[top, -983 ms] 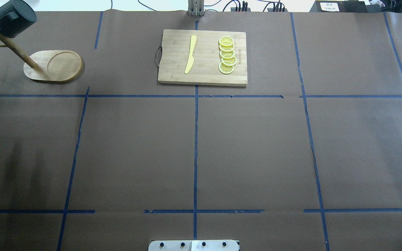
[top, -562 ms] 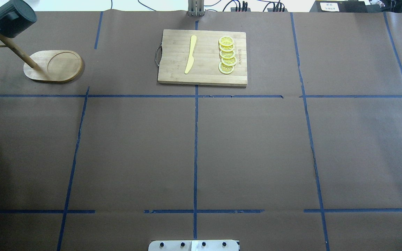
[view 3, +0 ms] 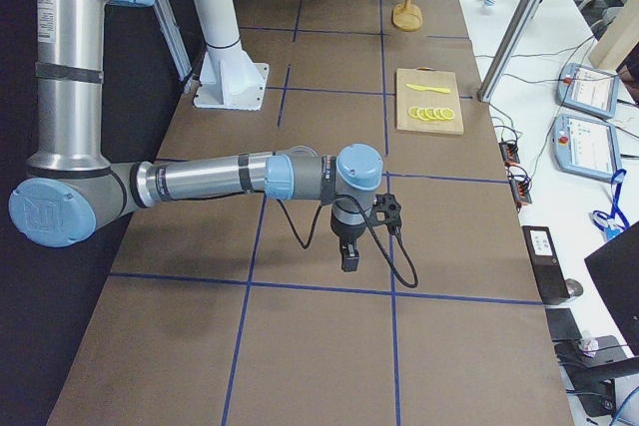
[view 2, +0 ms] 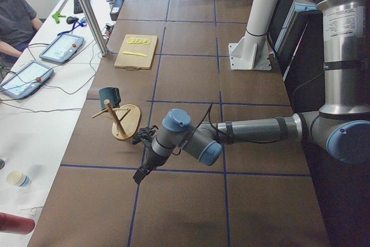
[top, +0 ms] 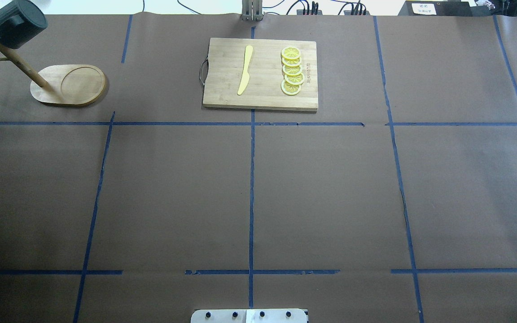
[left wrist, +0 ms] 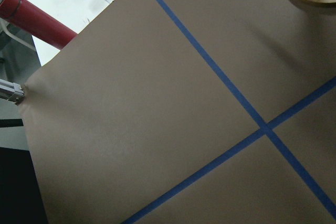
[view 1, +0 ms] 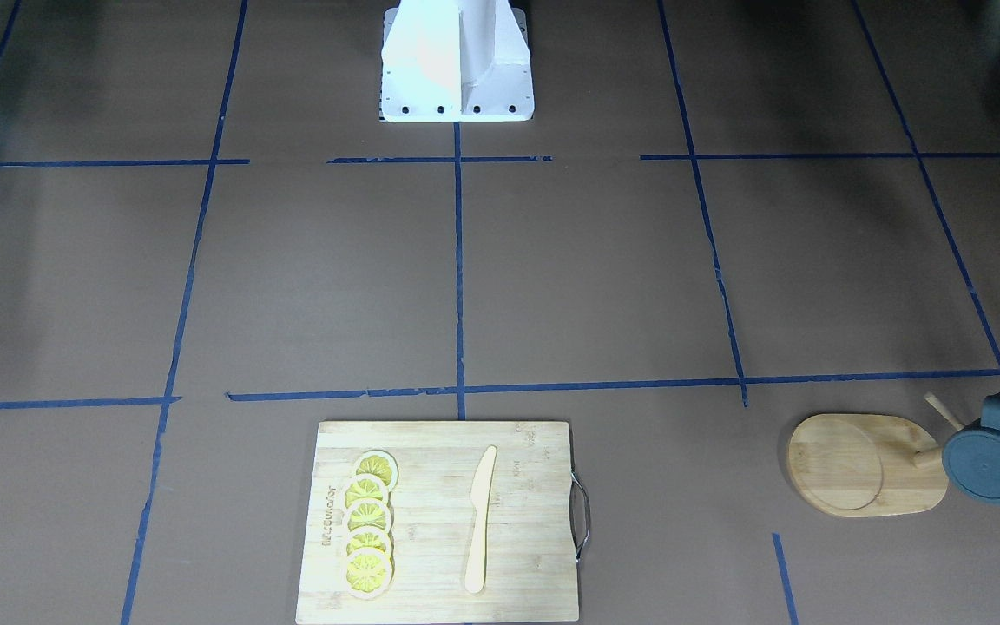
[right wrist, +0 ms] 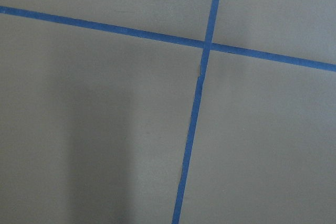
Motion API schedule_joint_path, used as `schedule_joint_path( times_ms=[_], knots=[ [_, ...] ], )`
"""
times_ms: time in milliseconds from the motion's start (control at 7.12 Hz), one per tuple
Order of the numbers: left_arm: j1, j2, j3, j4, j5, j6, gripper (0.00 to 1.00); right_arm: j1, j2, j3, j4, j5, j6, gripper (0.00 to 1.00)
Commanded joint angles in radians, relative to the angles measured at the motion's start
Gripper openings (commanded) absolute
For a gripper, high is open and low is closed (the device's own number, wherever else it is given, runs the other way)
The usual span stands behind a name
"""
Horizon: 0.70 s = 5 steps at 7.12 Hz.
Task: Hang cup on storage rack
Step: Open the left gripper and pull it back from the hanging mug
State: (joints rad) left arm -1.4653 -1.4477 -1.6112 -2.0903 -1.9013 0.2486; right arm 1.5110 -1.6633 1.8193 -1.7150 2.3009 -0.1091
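Apparently the cup (top: 15, 23) hangs on the storage rack (top: 67, 87) at the table's (top: 330, 188) ten o'clock, so only parking remains, though whether the left claw (view 2: 139, 175) or right claw (view 3: 349, 259) gapes cannot be told.

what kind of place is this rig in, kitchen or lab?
Looks like a robot lab, not a kitchen: a paper-covered table gridded with blue tape, teach pendants on the side desk, and a seated operator.
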Motion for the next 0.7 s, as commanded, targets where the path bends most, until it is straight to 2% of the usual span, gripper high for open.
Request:
schedule_joint_path(
  times_ms=[0,140,281,421,562],
  knots=[
    [-0.016,-0.077,-0.070,0.423,0.001,0.020,1.00,0.000,-0.001,0.000,0.000,0.000,0.003,1.00],
    [-0.071,-0.082,-0.064,0.525,-0.154,-0.018,1.00,0.000,-0.004,0.000,0.000,0.002,0.002,1.00],
    [-0.081,-0.065,-0.068,0.553,-0.359,-0.141,1.00,0.000,-0.006,-0.002,0.000,0.002,0.000,1.00],
    [-0.096,-0.063,-0.068,0.559,-0.404,-0.179,1.00,0.000,-0.006,-0.003,0.000,0.002,0.003,1.00],
    [-0.096,-0.063,-0.068,0.582,-0.409,-0.177,1.00,0.000,-0.006,-0.014,-0.002,0.002,0.009,0.99]
  ],
)
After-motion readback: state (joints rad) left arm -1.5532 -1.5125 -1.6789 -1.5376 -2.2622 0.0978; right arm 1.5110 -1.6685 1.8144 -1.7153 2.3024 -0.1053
